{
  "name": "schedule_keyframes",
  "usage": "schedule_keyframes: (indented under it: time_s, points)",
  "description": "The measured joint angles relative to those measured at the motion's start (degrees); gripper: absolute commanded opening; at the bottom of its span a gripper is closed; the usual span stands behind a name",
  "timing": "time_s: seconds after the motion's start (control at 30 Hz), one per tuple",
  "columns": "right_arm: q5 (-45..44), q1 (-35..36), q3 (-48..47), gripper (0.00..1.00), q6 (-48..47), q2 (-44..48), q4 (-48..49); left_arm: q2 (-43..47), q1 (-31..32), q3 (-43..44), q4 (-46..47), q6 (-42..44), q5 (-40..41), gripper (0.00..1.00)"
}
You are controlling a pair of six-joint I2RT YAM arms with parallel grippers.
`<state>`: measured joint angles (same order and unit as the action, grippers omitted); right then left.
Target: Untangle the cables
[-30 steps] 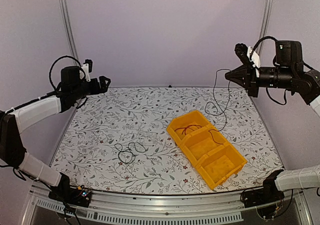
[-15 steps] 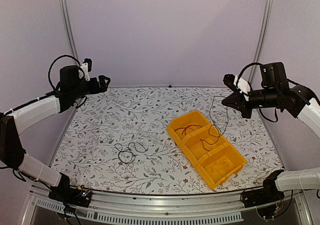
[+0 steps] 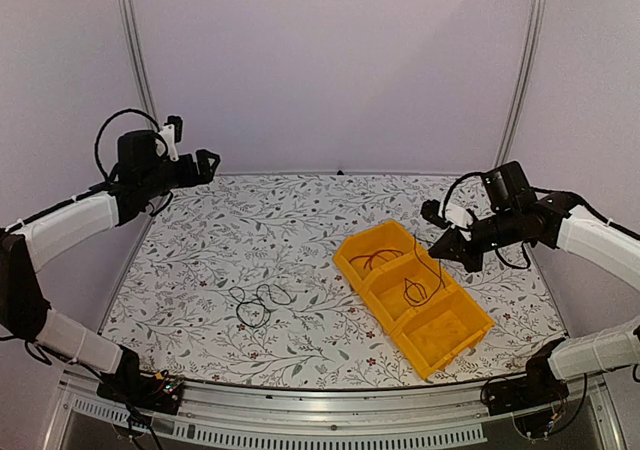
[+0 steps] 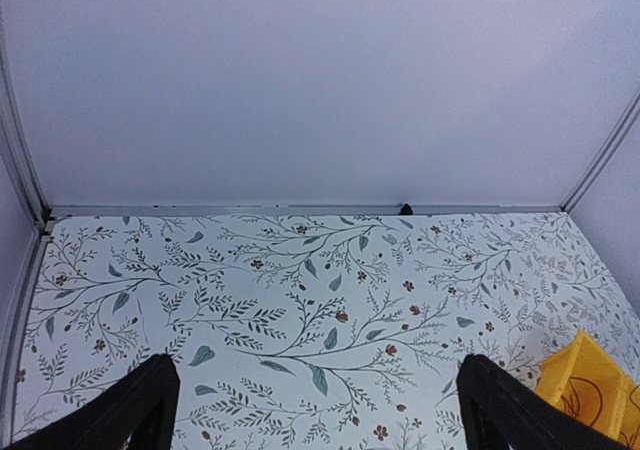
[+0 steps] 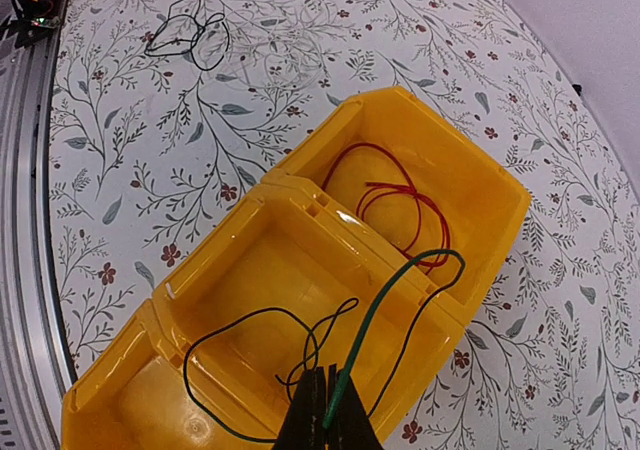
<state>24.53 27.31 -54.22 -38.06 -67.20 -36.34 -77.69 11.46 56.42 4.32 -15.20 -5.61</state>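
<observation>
Nearly sorted, one cable apparently left

Top view: right gripper (image 3: 438, 250) was clenched on dark cable (image 3: 420, 288), hanging into the yellow bin's (image 3: 452, 356) middle compartment. Red cable (image 3: 372, 260) lay in the far compartment, loose cable (image 3: 257, 303) out on the table. Left gripper (image 3: 207, 160) was raised.
Left wrist: fingers spread, empty.
Right wrist: pinch confirmed.
</observation>
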Motion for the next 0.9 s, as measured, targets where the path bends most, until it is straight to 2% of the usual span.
schedule_keyframes:
  time_s: [0.37, 0.9]
  points:
    - [7.0, 0.1, 0.3, 0.00, -0.6, -8.7, 1.3, 0.2, 0.0, 0.0, -0.1, 0.0, -0.2, 1.00]
    - [14.1, 5.1, 0.2, 0.00, -4.7, -11.0, -10.6, 0.2, 0.0, 0.0, -0.2, 0.0, -1.3, 1.00]
